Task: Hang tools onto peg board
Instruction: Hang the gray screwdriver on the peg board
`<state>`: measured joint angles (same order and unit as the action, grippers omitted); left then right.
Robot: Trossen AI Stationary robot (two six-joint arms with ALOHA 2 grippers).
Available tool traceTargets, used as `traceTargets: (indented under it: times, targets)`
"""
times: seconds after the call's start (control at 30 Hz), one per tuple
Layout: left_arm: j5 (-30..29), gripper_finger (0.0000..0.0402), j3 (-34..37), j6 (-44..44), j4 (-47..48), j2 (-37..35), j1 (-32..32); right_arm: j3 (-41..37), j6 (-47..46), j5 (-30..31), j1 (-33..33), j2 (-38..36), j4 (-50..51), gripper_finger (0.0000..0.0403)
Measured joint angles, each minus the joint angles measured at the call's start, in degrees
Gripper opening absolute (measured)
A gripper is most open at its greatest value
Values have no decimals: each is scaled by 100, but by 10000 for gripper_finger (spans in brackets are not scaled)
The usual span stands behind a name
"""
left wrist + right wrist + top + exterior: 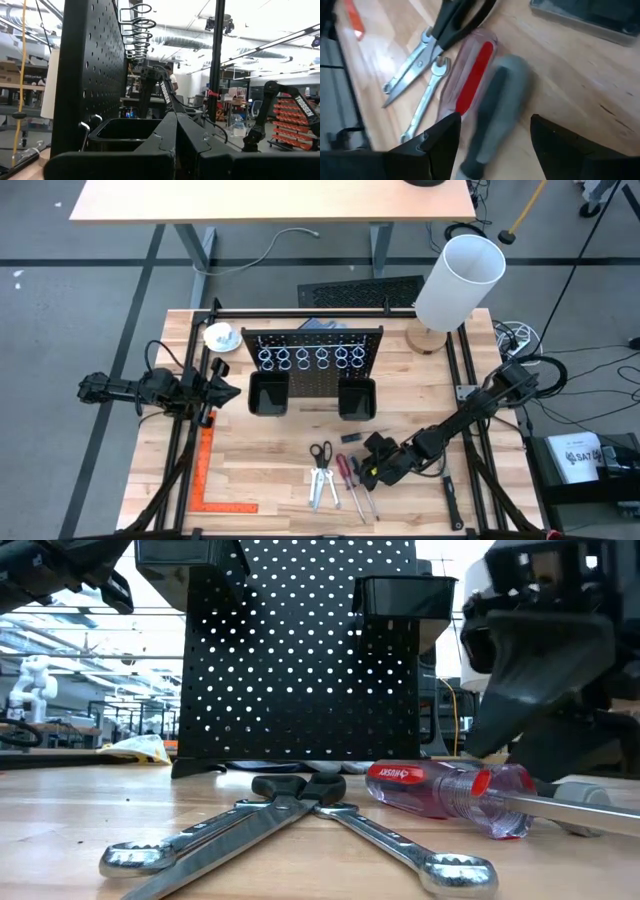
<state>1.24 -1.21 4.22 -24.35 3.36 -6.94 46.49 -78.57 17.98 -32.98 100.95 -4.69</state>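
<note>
- The right gripper (378,470) is low over the tools at the near side of the tabletop (270,450), its fingers (440,142) spread wide and holding nothing
- In the right wrist view a grey-handled screwdriver (497,107) lies between those fingers, flat on the wood, with a red-handled screwdriver (472,75) touching it alongside
- Just beyond the two screwdrivers lie the wrenches (425,97) and the scissors (457,20), all loose on the tabletop
- From above, the scissors (321,455) lie nearest the board with the wrenches (322,488) below their black handles, and the screwdrivers (352,480) just to their right, beside the gripper
- The low view shows the wrenches (400,840) crossing under the scissors (290,790), and the red-handled screwdriver (450,795) resting beside them
- An orange square (210,470) lies flat near the left edge of the tabletop
- The left gripper (222,388) waits at the left side, level with the peg board (312,350), its fingers (170,140) pressed together and empty
- The peg board stands upright mid-table; its wire rings (310,358) and two black bins (268,394) carry no tools
- Behind it on the right stands a white cylinder (458,280) on a wooden base
</note>
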Motion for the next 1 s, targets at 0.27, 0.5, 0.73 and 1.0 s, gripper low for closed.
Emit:
traceTargets:
  times: [0.27, 0.5, 0.73, 1.0]
  targets:
    - [6, 7, 0, 26, 5, 0, 1, 613, -231, 4, 59, 405, 1033, 231]
    - [8, 7, 0, 147, 97, 0, 0, 792, -562, 0, 88, 411, 2166, 199]
    - [8, 7, 0, 154, 91, 0, 0, 774, -583, -50, 95, 411, 2432, 138]
    - [8, 7, 0, 154, 90, 0, 0, 772, -164, -178, 108, 409, 2457, 130]
